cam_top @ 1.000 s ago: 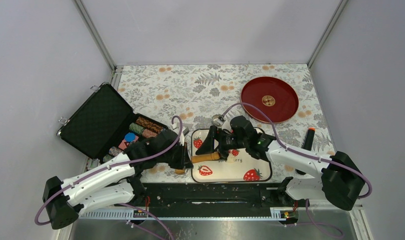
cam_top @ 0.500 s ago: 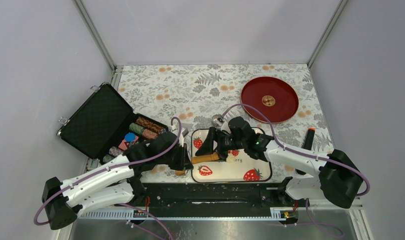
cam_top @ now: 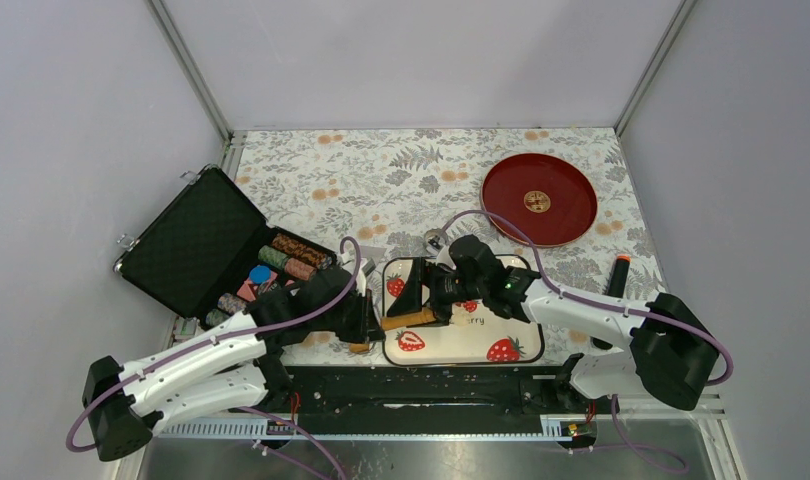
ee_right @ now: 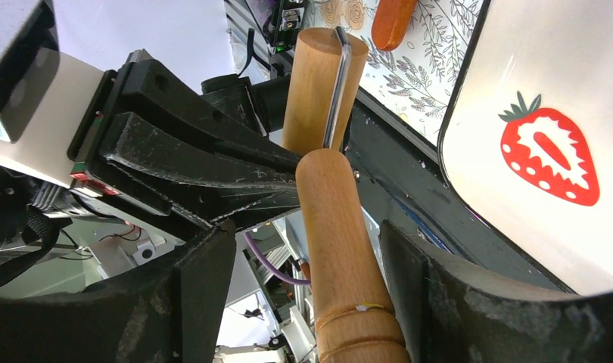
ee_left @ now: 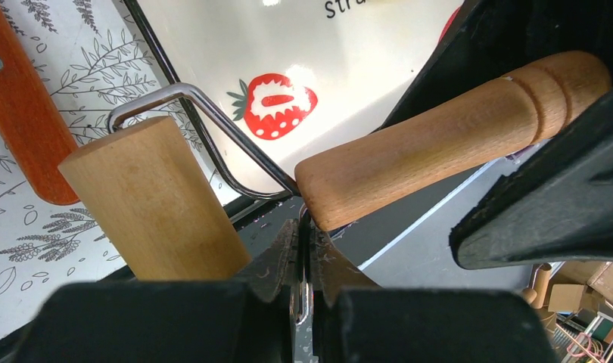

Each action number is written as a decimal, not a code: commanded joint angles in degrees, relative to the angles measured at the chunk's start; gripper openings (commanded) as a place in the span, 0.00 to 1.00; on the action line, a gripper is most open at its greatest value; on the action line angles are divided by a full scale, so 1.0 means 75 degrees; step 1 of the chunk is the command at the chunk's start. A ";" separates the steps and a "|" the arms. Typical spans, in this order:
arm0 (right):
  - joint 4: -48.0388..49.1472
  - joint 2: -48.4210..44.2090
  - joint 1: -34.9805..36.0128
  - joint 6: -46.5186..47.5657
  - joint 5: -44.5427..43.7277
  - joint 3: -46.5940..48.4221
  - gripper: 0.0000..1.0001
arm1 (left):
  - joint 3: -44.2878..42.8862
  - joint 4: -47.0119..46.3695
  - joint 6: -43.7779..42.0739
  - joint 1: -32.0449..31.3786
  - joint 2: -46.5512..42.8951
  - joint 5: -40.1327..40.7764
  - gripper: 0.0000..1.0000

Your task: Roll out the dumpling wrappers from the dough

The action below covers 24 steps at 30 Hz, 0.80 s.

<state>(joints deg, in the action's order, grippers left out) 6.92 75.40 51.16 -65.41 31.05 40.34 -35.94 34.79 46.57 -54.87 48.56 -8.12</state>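
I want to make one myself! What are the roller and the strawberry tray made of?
The roller looks like smooth bare wood: tan with fine grain lines. Its bent wire looks like shiny metal. The strawberry tray is glossy white with glare, maybe enamelled metal or plastic; I cannot tell.

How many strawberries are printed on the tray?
4: a far-left strawberry, a near-left strawberry, a near-right strawberry, and a middle strawberry half under the right arm, which may hide more.
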 commanded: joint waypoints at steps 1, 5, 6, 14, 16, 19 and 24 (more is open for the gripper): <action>0.0002 -0.0117 0.0096 0.0090 -0.0031 0.0319 0.77 | -0.0035 -0.0556 0.0090 -0.0043 -0.0249 0.0094 0.00; -0.0060 -0.0158 0.0104 0.0096 -0.0044 0.0336 0.77 | -0.0008 -0.0560 0.0140 -0.0066 -0.0263 0.0113 0.00; -0.0075 -0.0166 0.0105 0.0099 -0.0044 0.0337 0.77 | -0.0001 -0.0551 0.0148 -0.0077 -0.0272 0.0120 0.00; -0.0110 -0.0127 0.0104 0.0143 -0.0029 0.0480 0.77 | -0.0007 -0.0566 0.0190 -0.0124 -0.0265 0.0150 0.00; -0.0016 -0.0130 0.0099 0.0124 0.0004 0.0477 0.77 | -0.0010 -0.0553 0.0172 -0.0131 -0.0263 0.0153 0.00; 0.0110 -0.0153 0.0104 0.0057 0.0044 0.0458 0.76 | 0.0025 -0.0561 0.0175 -0.0137 -0.0266 0.0157 0.00; 0.0043 -0.0093 0.0105 0.0055 0.0119 0.0489 0.76 | 0.0043 -0.0560 0.0189 -0.0151 -0.0280 0.0200 0.00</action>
<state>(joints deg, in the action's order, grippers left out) 5.91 75.40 51.29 -65.30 31.11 41.60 -35.73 34.57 47.09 -55.55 47.97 -7.64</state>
